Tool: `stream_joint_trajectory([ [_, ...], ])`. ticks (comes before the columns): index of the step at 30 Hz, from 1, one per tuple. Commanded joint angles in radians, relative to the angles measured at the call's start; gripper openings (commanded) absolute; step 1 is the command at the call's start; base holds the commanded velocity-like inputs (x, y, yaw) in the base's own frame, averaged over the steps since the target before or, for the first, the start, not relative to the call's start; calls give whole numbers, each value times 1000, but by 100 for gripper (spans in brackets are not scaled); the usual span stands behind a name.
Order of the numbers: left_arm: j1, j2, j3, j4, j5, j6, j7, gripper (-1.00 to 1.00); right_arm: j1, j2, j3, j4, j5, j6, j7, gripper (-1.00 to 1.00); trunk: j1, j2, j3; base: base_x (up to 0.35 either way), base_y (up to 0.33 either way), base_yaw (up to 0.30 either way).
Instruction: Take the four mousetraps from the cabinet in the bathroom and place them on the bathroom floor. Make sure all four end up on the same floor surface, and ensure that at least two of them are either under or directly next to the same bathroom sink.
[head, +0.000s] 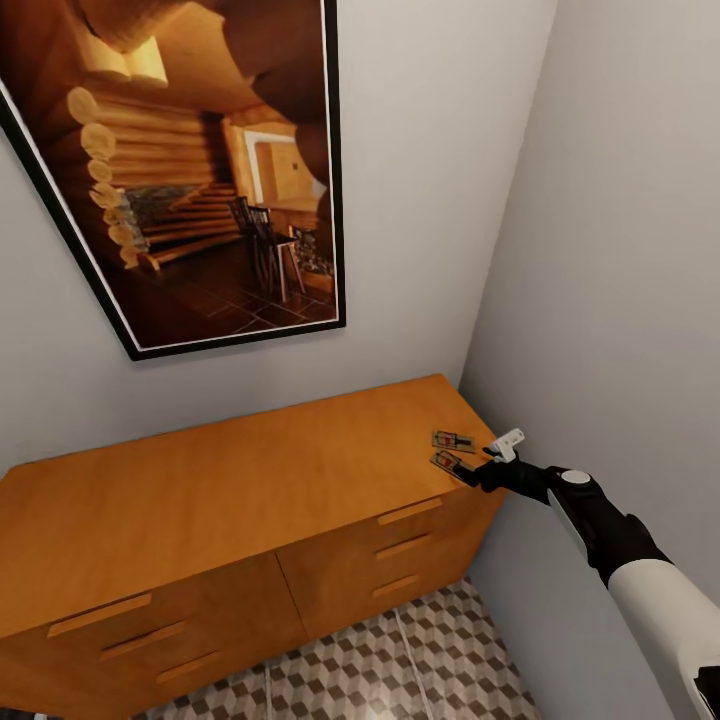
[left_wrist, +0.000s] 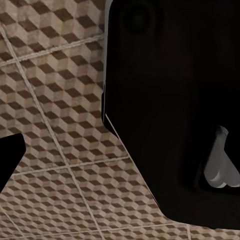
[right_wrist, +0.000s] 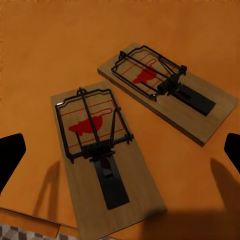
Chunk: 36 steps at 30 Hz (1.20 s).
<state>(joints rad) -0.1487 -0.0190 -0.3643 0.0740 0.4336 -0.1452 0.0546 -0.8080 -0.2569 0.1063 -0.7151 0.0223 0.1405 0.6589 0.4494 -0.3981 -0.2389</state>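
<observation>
Two flat brown wooden mousetraps (right_wrist: 102, 150) (right_wrist: 167, 90) lie side by side at right front corner of orange-brown wooden cabinet (head: 230, 480). Right gripper (head: 478, 468) spread above nearer trap, empty. Risk: fingers nudge trap off cabinet edge, or snag wire.

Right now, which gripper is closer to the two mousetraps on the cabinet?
Right. The right gripper hovers at the mousetraps on the cabinet top's corner. The left gripper faces only the bathroom floor.

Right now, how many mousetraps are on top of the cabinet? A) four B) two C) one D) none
B: two mousetraps lie side by side, apart, on the cabinet top near its right end, just ahead of the right gripper.
</observation>
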Motion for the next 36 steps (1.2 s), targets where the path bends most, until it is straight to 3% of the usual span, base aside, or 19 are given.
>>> stream_joint_trajectory([
  [1,-2,-1,-8,4,7,-7,1,100,-1,-1,2,-2,2,4,2,100,1,-2,-2,0,0,0],
  [36,-2,-1,-8,4,7,-7,1,100,0,1,4,-1,-2,0,14,100,1,-2,-2,0,0,0],
])
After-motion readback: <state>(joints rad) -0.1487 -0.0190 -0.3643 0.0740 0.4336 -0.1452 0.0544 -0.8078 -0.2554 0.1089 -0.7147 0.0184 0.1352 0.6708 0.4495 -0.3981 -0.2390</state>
